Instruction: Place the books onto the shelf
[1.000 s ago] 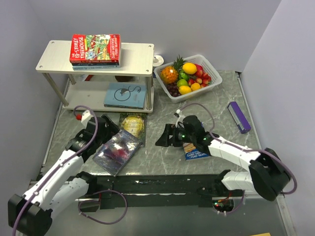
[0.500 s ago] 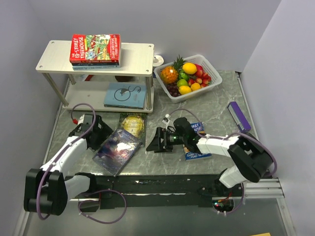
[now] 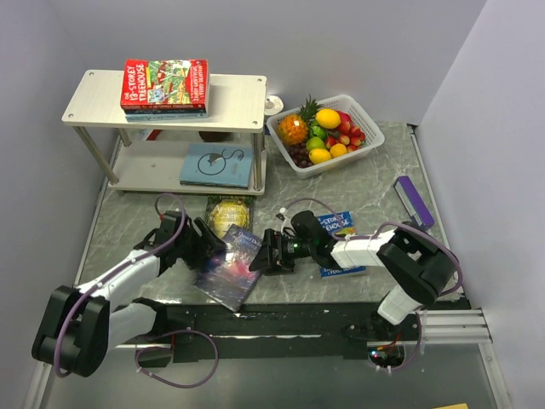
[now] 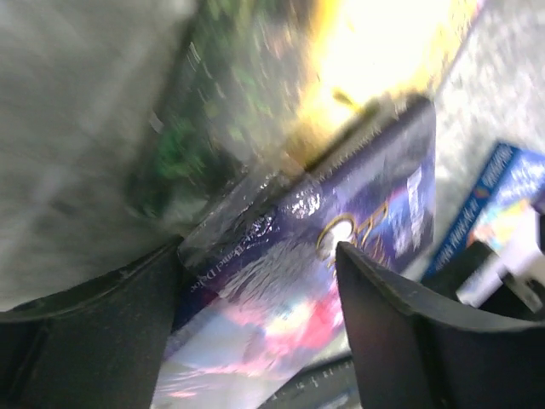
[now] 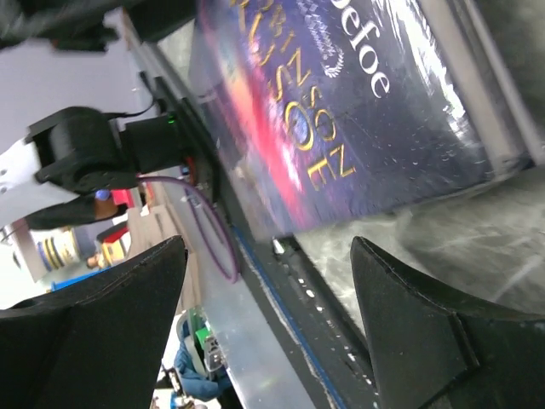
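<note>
The dark purple galaxy book (image 3: pixel 232 268) (image 4: pixel 358 196) (image 5: pixel 341 102) lies tilted near the table's front edge. My left gripper (image 3: pixel 207 241) (image 4: pixel 257 251) is open, and its fingers straddle the book's left end from above. From the right, my right gripper (image 3: pixel 266 253) (image 5: pixel 268 247) faces the book's other edge, open with nothing between its fingers. A green-gold book (image 3: pixel 228 213) (image 4: pixel 255 77) lies just behind the purple one. A blue Treehouse book (image 3: pixel 339 223) (image 4: pixel 502 187) lies under the right arm. The shelf (image 3: pixel 238 94) carries a red Treehouse stack (image 3: pixel 166 83) on top and a pale blue book (image 3: pixel 217 164) below.
A white fruit basket (image 3: pixel 370 117) stands right of the shelf. A small purple box (image 3: pixel 414 203) lies at the far right. The black rail (image 3: pixel 272 315) along the table's front edge runs close under the purple book's near corner.
The purple book has slid right and toward the front edge with my left gripper on it. My left jaws have narrowed a little. The right gripper has moved left to the book.
</note>
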Robot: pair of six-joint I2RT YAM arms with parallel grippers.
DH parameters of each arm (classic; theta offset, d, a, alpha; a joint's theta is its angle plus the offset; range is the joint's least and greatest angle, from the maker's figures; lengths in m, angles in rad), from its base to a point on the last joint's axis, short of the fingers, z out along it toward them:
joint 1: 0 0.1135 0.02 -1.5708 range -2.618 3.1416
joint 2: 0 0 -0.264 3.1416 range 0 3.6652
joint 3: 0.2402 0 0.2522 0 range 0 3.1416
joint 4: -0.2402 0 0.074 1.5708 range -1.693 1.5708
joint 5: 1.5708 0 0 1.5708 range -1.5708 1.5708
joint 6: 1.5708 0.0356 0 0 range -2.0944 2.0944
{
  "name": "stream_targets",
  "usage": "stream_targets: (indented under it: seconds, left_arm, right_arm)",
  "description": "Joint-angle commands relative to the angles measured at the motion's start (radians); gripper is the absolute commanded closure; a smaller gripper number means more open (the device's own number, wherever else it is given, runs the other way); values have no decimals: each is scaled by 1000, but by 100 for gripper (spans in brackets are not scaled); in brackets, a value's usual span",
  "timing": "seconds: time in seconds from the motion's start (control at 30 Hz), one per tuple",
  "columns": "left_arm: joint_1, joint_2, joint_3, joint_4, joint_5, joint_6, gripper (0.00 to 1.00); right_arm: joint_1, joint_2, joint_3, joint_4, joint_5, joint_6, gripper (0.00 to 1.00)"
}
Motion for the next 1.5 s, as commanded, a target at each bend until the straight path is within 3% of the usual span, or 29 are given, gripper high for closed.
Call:
stream_targets:
  seconds: [0.0, 0.13, 0.27, 0.5, 0.63, 0.87, 0.97, 1.0, 1.1, 1.23, 1.37, 1.47]
  left_arm:
    - [-50, -35, -106, 59, 120, -99, 24]
    - [-69, -78, -141, 73, 105, -122, 27]
    - [-78, -118, -161, 87, 103, -129, 30]
    - [-110, -168, -258, 273, 215, -188, 35]
    - [-118, -224, -327, 382, 277, -228, 37]
    - [-118, -378, -367, 373, 293, -224, 43]
    - [-118, -440, -353, 350, 292, -210, 40]
    - [-118, -467, -350, 340, 289, -208, 39]
    - [-118, -512, -344, 328, 289, -208, 30]
    - [-118, -535, -316, 281, 272, -191, 18]
    - [-118, -538, -304, 293, 306, -165, 17]
    - [-118, -549, -293, 328, 329, -155, 19]
  right_arm:
    - [15, 12, 4, -60, 107, -38, 14]
    - [22, -1, 18, -258, 249, -74, 13]
    - [27, 16, 6, -299, 343, -90, 11]
    - [24, 127, -114, 214, 161, 42, 12]
    - [24, 101, -161, 377, 120, 59, 24]
    - [16, 55, -174, 486, 14, 60, 46]
    - [9, 44, -167, 526, -64, 80, 66]
    - [6, 35, -163, 533, -116, 85, 80]
    - [-16, 9, -141, 561, -211, 109, 99]
    - [-54, -76, -114, 479, -328, 91, 100]
    - [-93, -163, -71, 310, -432, 18, 100]
    - [-114, -157, -43, 383, -558, 106, 100]
